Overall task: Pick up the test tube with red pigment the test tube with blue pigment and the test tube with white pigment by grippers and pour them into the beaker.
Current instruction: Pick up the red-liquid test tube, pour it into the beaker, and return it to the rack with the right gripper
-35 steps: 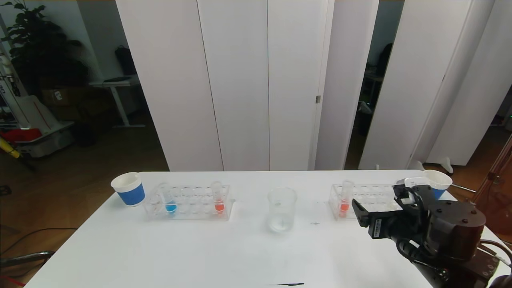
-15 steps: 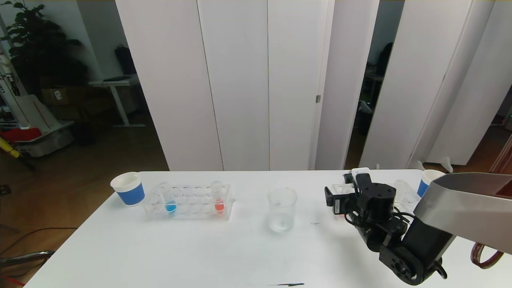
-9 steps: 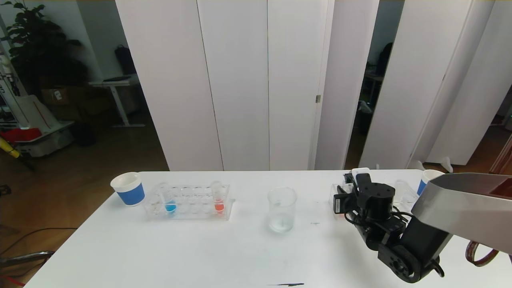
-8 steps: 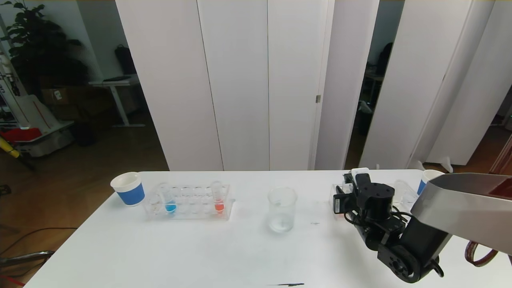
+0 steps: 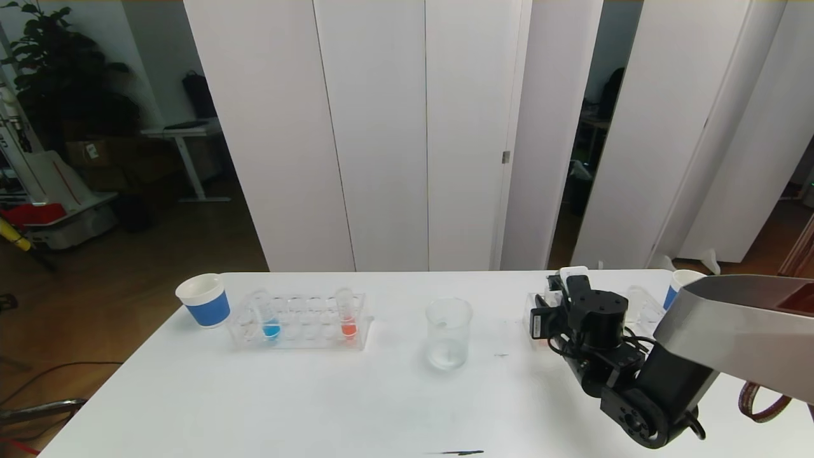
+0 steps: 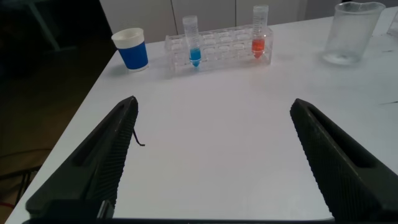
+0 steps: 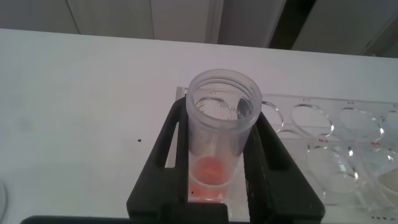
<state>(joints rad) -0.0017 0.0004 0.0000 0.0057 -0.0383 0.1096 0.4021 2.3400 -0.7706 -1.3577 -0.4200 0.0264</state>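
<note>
My right gripper (image 5: 548, 313) is at the near-left end of the right-hand clear rack (image 5: 643, 310), shut on the test tube with red pigment (image 7: 221, 127). That tube stands upright in the rack, with orange-red liquid at its bottom. The head view hides it behind the wrist. The beaker (image 5: 448, 334) stands mid-table, to the left of this gripper. In the left rack (image 5: 299, 321) stand the test tube with blue pigment (image 5: 270, 321) and another orange-red tube (image 5: 347, 318). I cannot make out the test tube with white pigment. My left gripper (image 6: 214, 104) is open over bare table.
One blue-and-white paper cup (image 5: 205, 300) stands left of the left rack. Another paper cup (image 5: 680, 286) stands at the far right, behind my right arm. Empty holes of the right rack (image 7: 336, 124) lie beside the held tube. A small dark mark (image 5: 458, 452) lies near the table's front edge.
My right arm swung in to the right rack's left end, then its fingers closed on the red tube. Since then it has barely moved. The left gripper stays open.
</note>
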